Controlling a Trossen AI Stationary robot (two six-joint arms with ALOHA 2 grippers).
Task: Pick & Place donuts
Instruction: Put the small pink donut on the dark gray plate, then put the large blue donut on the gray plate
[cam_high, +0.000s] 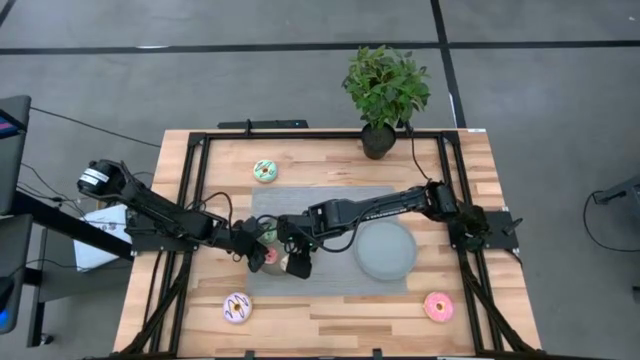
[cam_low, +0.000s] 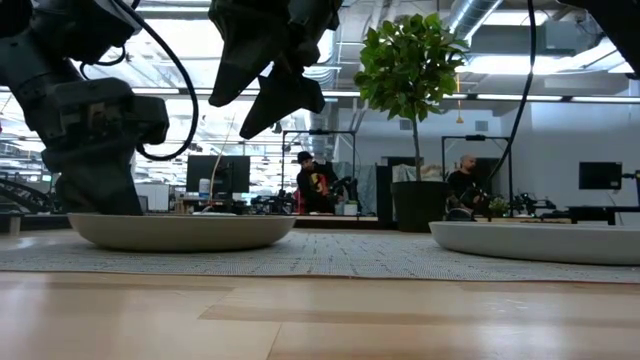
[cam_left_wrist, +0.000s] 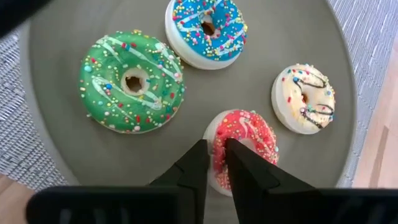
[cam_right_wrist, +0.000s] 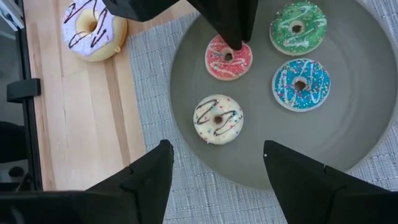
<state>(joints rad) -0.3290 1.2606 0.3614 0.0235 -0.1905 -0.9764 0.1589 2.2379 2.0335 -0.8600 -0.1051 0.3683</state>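
A grey plate on the grey mat holds several small donuts: green, blue, cream with dark stripes and red. All lie flat on the plate. My left gripper is down at the red donut, its fingers nearly closed on the rim. My right gripper hangs open above the plate's near side, holding nothing. A purple-white donut lies on the wood beside the mat. My left gripper has the red donut's rim between its two fingertips, which stand only a narrow gap apart. The fingers slant down from the table's left. The donut lies flat on the plate. Its hole shows beside one finger.
A second grey plate stands on the mat's right part. Loose donuts lie on the wood: green-white far left, purple-white near left, pink near right. A potted plant stands at the far edge.
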